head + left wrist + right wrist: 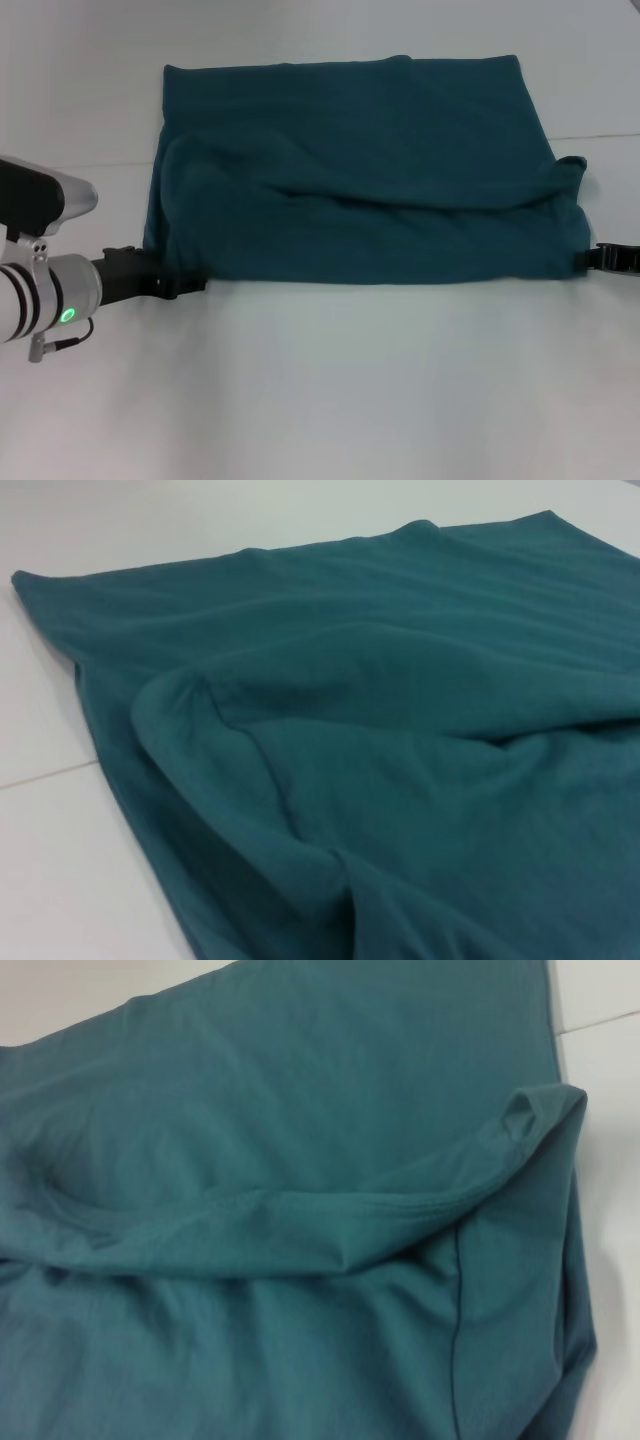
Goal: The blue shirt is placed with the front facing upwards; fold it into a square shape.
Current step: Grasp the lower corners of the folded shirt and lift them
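Left gripper w/ black fingers is touching near-left corner of dark teal cotton shirt, which is lying folded, rumpled, on white counter; right gripper is sitting at near-right corner. Can't tell either's grip.

One blue shirt lies on one white table, folded into two layers, the near layer doubled over the far one. Two grippers appear, one at each near corner of the cloth: the left gripper at the left corner and the right gripper at the right corner. One green light glows on the left arm.
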